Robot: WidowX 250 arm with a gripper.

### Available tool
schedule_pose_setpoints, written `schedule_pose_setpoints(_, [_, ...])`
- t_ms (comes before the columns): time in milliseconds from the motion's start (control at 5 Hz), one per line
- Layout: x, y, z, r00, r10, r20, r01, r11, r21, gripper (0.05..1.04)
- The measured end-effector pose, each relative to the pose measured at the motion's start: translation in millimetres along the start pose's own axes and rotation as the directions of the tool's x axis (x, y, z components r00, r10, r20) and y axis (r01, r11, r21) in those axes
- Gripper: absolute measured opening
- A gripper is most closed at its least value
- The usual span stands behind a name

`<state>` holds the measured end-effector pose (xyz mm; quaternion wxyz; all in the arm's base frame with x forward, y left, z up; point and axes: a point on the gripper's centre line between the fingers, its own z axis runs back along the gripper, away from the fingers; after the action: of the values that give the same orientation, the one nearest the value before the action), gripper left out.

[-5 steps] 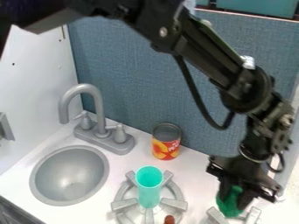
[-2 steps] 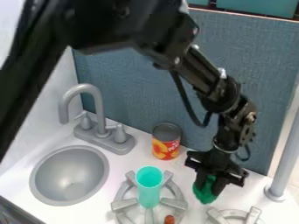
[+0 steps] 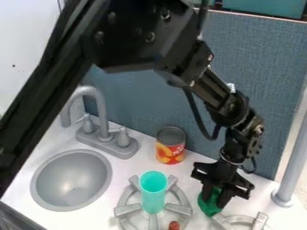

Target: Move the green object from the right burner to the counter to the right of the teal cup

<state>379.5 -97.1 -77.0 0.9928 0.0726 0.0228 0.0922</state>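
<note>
The gripper (image 3: 216,197) is low over the counter at the lower right, shut on a green object (image 3: 208,203), whose upper part its fingers hide. The green object is just behind and left of the right stove burner (image 3: 241,220); whether it touches the counter I cannot tell. To its left, a turquoise cup (image 3: 153,192) stands upright on the left burner (image 3: 123,210). A small brown-red item (image 3: 174,225) lies at that burner's front. Behind the cup stands an orange and red can (image 3: 170,145).
A round grey sink (image 3: 72,180) is at the left, with a grey faucet (image 3: 107,140) behind it. A blue panel (image 3: 144,108) rises behind the counter. At the right edge stands a grey post (image 3: 291,161).
The gripper has moved left from the right burner with the green object in it, then slightly lower since the middle frame. The cup and can have stayed put.
</note>
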Motion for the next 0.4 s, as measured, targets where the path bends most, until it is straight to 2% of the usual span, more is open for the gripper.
schedule_pose_setpoints(200, [0.4,5.1,-1.0,1.0,0.022,-0.015,-0.022,1.0,0.002,0.447])
schedule_pose_setpoints(400, [-3.0,14.2,-7.1,0.995,0.089,-0.035,-0.089,0.996,0.005,0.751])
